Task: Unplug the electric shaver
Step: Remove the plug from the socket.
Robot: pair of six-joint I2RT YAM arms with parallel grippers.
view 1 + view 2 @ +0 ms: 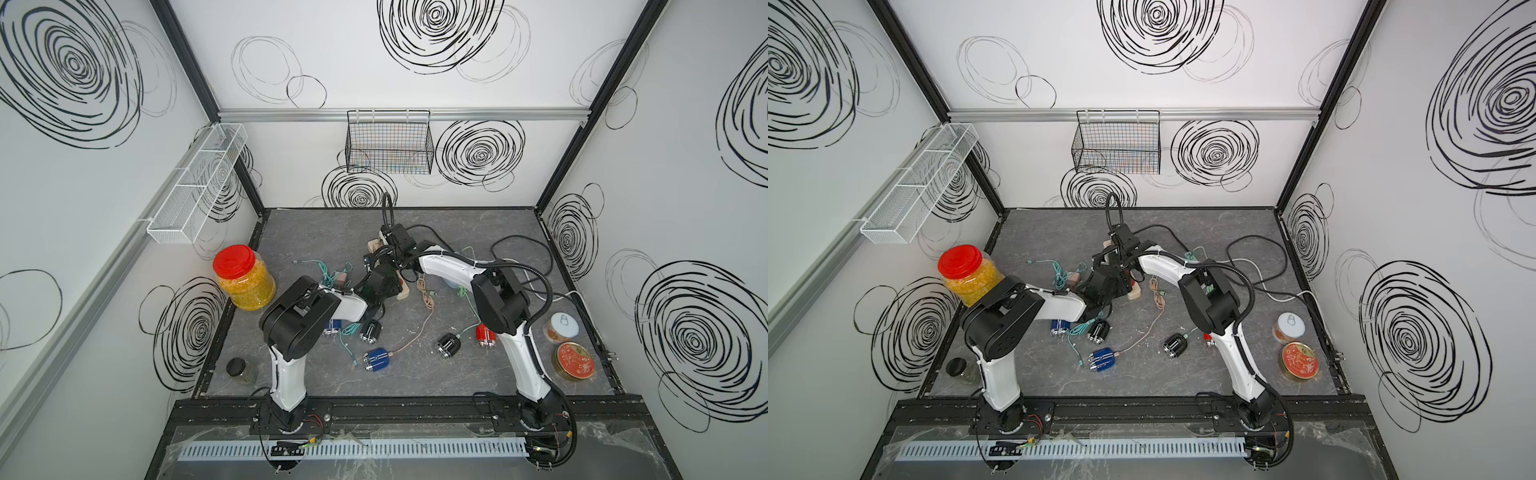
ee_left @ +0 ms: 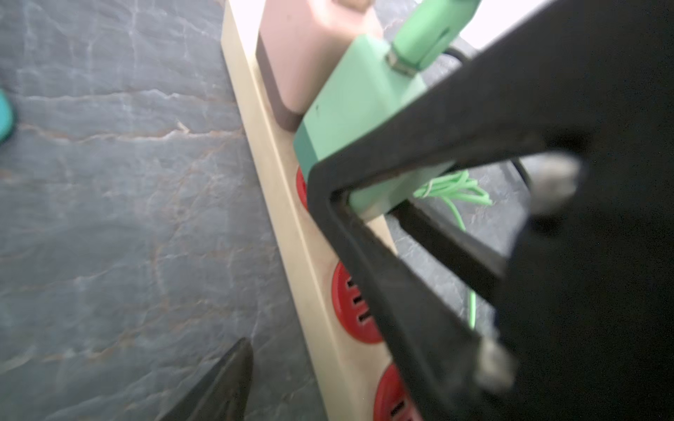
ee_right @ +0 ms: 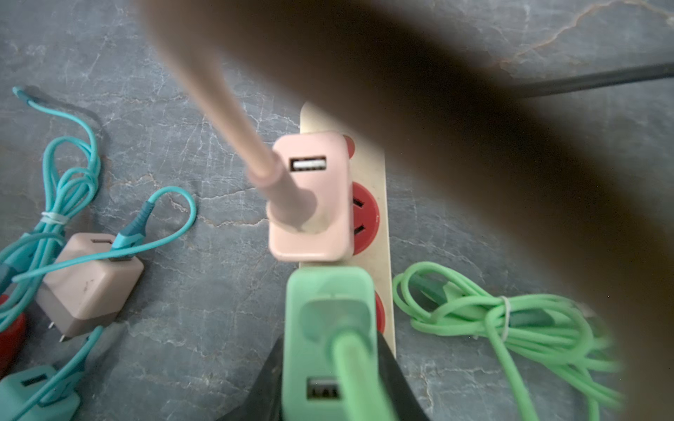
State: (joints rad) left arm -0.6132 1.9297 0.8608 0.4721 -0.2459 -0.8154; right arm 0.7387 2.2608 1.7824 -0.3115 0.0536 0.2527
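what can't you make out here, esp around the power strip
- Power strip: both top views, mostly under left arm and right arm.
- Green charger: left wrist view, partly behind a black finger.
- Pink cable: right wrist view, vanishes into brown blur.
- Red shaver: a top view, mostly behind right arm.

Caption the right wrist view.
Pink adapter and green adapter plugged side by side into the beige power strip; a loose adapter with teal cable lies nearby.

Grn adapter, pink adapter, pwr strip, gripper

Pink adapter crowds the green adapter; bundled green cable beside the strip.
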